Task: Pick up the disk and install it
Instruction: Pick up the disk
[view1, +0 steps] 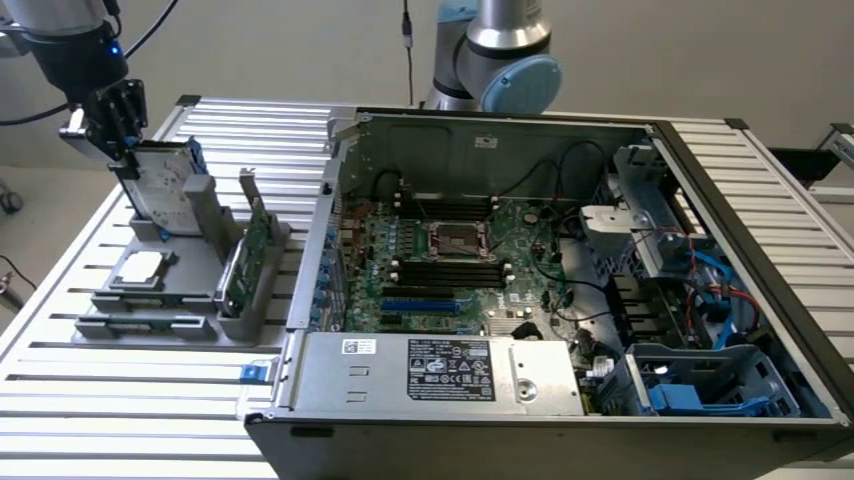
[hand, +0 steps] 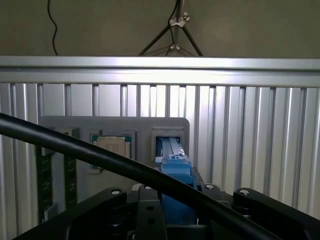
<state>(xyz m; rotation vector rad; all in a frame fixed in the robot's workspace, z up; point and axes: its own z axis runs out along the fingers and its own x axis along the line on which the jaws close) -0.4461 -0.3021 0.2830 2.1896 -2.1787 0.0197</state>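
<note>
Step in hand: pick-up. The hand (view1: 123, 150) grips the disk (view1: 163, 190), upright in the gray holder (view1: 200, 262). The next move calls for a straight lift (judged, not seen), clear of the holder walls.

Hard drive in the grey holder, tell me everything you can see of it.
The hard drive is a flat rectangle with a pale, silvery-white face and a blue, plastic-looking carrier along its edge. It stands on edge, leaning slightly, its lower end in the grey holder, outside the computer case. The pincer is at its top, gripping it.
</note>
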